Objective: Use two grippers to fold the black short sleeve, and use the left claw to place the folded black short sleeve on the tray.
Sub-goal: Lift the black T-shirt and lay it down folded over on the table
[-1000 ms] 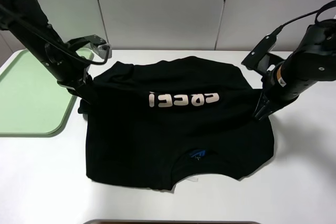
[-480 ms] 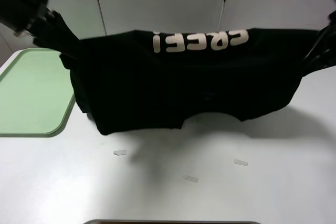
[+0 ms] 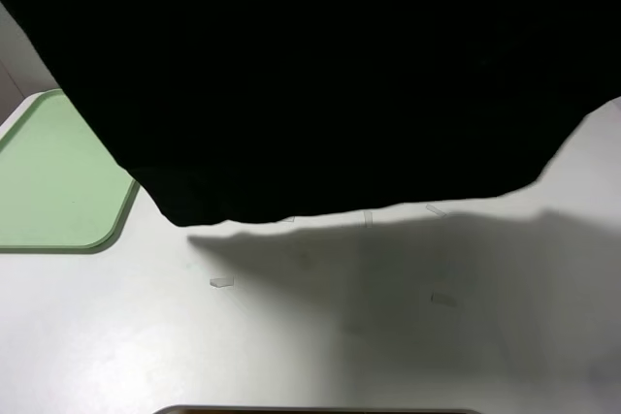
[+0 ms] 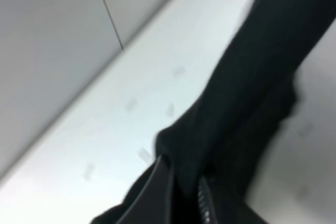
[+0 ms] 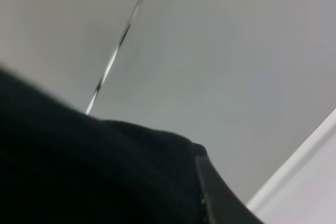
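Note:
The black short sleeve (image 3: 330,75) hangs lifted high off the table and fills the upper half of the exterior view, with its lower hem loose above its shadow. It hides both arms there. At the left edge lies the pale green tray (image 3: 49,181), partly covered by the cloth. The left wrist view has my left gripper (image 4: 184,192) shut on a bunch of the black short sleeve (image 4: 262,77), which stretches away from it. My right gripper (image 5: 202,184) shows only one dark finger, pressed against the black short sleeve (image 5: 79,166).
The white table (image 3: 291,336) carries small pale tape marks (image 3: 221,282) under the hanging cloth. A dark strip (image 3: 310,410) runs along the table's near edge. Grey wall panels stand behind.
Both grippers have raised the shirt from lying flat on the table to hanging high near the camera. The white lettering and both arms have gone out of sight.

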Robot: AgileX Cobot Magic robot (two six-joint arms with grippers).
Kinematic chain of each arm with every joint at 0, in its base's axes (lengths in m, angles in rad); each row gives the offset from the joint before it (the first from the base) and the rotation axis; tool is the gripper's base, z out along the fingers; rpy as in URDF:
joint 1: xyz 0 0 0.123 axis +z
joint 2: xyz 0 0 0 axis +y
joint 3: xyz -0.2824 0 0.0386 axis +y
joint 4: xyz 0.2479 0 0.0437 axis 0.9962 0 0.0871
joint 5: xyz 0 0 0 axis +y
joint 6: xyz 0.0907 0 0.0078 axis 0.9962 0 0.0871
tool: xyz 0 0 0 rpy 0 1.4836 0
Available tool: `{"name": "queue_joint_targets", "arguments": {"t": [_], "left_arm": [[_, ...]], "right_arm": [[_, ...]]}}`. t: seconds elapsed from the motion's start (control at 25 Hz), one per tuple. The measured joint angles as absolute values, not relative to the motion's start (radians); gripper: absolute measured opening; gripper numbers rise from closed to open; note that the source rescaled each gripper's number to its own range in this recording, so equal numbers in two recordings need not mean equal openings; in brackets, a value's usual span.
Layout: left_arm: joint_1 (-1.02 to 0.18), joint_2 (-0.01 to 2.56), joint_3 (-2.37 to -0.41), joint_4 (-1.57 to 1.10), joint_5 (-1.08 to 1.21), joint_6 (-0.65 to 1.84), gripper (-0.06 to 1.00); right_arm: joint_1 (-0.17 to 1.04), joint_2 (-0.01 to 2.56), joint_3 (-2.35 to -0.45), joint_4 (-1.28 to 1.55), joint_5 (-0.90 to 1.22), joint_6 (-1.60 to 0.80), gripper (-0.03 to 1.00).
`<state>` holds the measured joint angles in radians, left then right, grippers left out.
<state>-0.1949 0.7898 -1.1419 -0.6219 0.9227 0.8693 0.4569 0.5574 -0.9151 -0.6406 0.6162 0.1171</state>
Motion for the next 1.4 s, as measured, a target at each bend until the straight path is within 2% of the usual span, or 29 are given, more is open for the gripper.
{"name": "queue_joint_targets", "arguments": {"t": [0.2,0.32,0.6,0.68,0.88,1.08,1.28,1.4], "left_arm": [[-0.198,0.755,-1.143,-0.568,0.899,0.869,0.02],[-0.198,0.818,-1.143,-0.450,0.889,0.856,0.02],[-0.198,1.174,-1.143,-0.203,0.842,0.819,0.02],[-0.198,1.298,-1.143,-0.160,0.818,0.818,0.02],[-0.198,1.526,-1.143,-0.091,0.737,0.818,0.02],[-0.201,1.662,-1.143,0.028,0.582,0.818,0.02],[-0.205,1.684,-1.144,0.133,0.447,0.818,0.02],[-0.205,1.684,-1.144,0.165,0.380,0.818,0.02]], "right_arm": [[0.457,0.587,-1.040,-0.628,0.595,0.000,0.01],[0.458,0.710,-1.049,-0.628,0.619,-0.033,0.01],[0.460,1.187,-1.049,-0.758,0.678,-0.022,0.01],[0.460,1.397,-1.049,-0.906,0.670,0.048,0.01],[0.432,1.677,-1.080,-1.118,0.643,0.217,0.01],[0.368,1.787,-1.120,-1.182,0.575,0.278,0.01],[0.288,1.825,-1.127,-1.208,0.429,0.285,0.01],[0.277,1.825,-1.130,-1.247,0.411,0.288,0.01]]}}
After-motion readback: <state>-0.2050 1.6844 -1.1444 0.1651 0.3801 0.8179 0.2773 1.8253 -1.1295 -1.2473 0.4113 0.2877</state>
